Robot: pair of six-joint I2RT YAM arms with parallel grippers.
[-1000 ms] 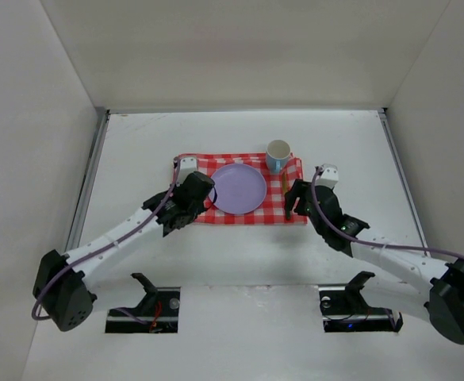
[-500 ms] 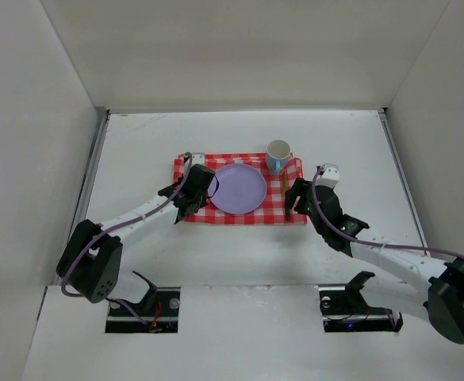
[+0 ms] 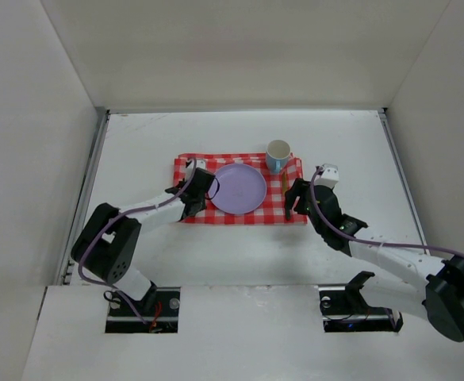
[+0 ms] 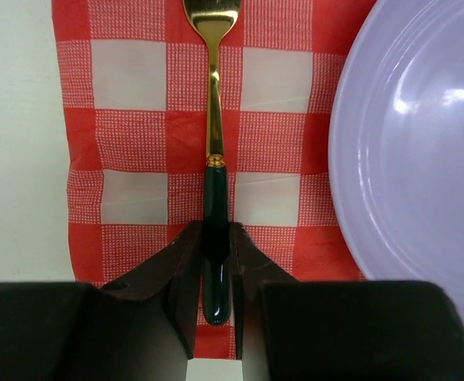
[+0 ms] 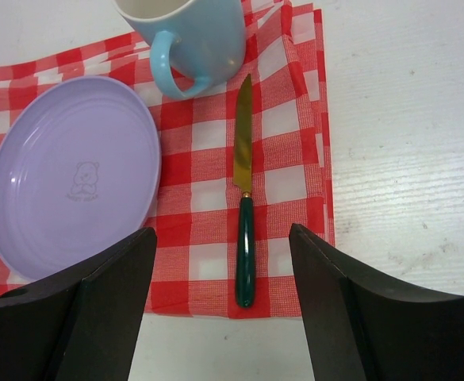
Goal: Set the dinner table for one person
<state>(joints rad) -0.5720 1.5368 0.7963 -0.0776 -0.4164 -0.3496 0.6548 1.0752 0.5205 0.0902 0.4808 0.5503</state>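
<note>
Cloth [image 3: 239, 216] and plate [image 3: 239, 188] sit centrally on the dinner table [image 3: 136, 151] in my top view. Left wrist: my left gripper [image 4: 216, 238] clamps the fork [image 4: 212, 95] by its green handle. Right wrist: my right gripper [image 5: 220, 234] stands spread, knife [image 5: 243, 182] lying free below.

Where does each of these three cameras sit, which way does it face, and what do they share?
Top external: above and behind the arms, looking down over the dinner table; both arms show.
Left wrist: on the left arm, looking down at the fork on the checkered cloth; left gripper shut on its handle.
Right wrist: on the right arm, looking down at knife and mug; right gripper open, fingers at the bottom.
Shared: all three see the purple plate and cloth.
</note>
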